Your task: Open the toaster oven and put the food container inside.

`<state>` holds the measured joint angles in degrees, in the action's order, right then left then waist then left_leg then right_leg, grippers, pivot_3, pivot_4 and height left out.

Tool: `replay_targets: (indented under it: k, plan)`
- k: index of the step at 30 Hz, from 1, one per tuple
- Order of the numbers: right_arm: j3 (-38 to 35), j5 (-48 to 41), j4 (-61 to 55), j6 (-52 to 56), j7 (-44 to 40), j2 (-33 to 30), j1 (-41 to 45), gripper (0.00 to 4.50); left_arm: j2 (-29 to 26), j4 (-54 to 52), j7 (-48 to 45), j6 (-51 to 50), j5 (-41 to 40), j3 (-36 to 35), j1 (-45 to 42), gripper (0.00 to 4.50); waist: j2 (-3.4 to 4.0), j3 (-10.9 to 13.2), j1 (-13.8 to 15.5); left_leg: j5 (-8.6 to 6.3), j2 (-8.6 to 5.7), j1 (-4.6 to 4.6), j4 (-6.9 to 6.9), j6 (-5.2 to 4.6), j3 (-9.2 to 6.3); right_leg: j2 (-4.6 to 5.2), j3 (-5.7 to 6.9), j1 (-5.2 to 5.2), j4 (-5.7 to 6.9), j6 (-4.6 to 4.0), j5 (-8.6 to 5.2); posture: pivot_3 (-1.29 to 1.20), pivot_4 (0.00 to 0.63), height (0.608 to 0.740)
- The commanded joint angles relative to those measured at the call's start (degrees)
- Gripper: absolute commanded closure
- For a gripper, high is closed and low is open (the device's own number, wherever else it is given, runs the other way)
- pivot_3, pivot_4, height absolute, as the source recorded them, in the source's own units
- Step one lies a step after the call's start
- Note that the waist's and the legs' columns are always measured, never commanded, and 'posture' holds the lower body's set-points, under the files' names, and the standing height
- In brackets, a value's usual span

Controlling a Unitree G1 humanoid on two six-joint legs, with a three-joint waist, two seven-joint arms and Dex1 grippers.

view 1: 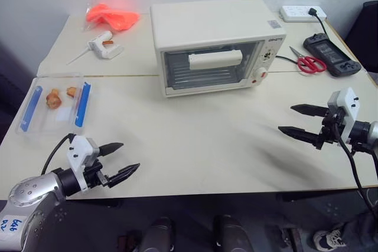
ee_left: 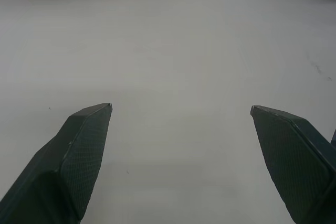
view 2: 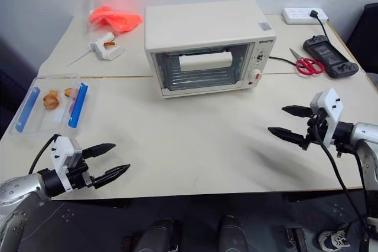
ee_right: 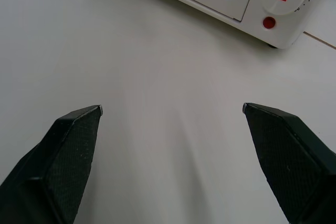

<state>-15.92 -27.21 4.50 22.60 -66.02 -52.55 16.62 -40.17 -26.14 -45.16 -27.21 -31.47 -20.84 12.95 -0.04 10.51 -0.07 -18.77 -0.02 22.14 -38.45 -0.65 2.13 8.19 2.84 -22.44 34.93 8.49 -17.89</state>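
The cream-white toaster oven point(view 1: 212, 45) stands at the middle back of the table, its glass door closed and its bar handle point(view 1: 215, 59) facing me. The clear food container point(view 1: 54, 101) with blue side clips and orange-brown pieces lies at the left edge of the table. My left gripper point(view 1: 123, 159) hovers open over the front left of the table, below the container. Over the front right, my right gripper point(view 1: 292, 120) is open too, pointing left toward the oven's lower right corner point(ee_right: 262, 9). Nothing sits between either pair of fingers.
An orange plastic bag point(view 1: 112, 16) and a small white tool point(view 1: 105, 45) lie at the back left. Red-handled scissors point(view 1: 308, 63), a black controller point(view 1: 331, 54) and a white power strip point(view 1: 302, 13) sit at the back right. The oven's cord runs toward the strip.
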Motion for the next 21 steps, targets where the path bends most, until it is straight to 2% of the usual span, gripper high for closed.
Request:
replay_targets:
  k: [1,16,21]
  plan:
    - [-0.24,-0.34,-2.65,-0.38,0.36,0.09,-0.56,0.01,0.31,-0.62,0.27,0.92,0.26,-0.07,0.28,0.00,0.00,0.00,0.00,0.00,0.00,0.00,0.00,0.00,0.00,0.00,0.00,0.00,0.01,0.00,0.00,0.00,0.150,0.740]
    - [-0.92,-2.42,-6.71,2.54,2.22,1.03,-3.09,0.01,2.12,-1.01,1.59,0.38,-0.42,1.26,0.10,0.00,0.00,0.00,0.01,0.01,0.01,0.00,-0.20,-0.01,0.00,-0.01,0.00,0.03,0.11,0.01,0.00,0.00,0.150,0.740]
    - [0.01,-4.28,-8.62,5.07,3.71,2.89,-0.74,0.01,0.70,-2.50,0.35,-4.62,-6.45,1.04,-4.17,0.00,0.00,0.00,0.01,0.01,0.01,0.00,-0.23,-0.01,0.00,-0.01,0.00,0.03,0.15,0.01,0.01,0.00,0.150,0.740]
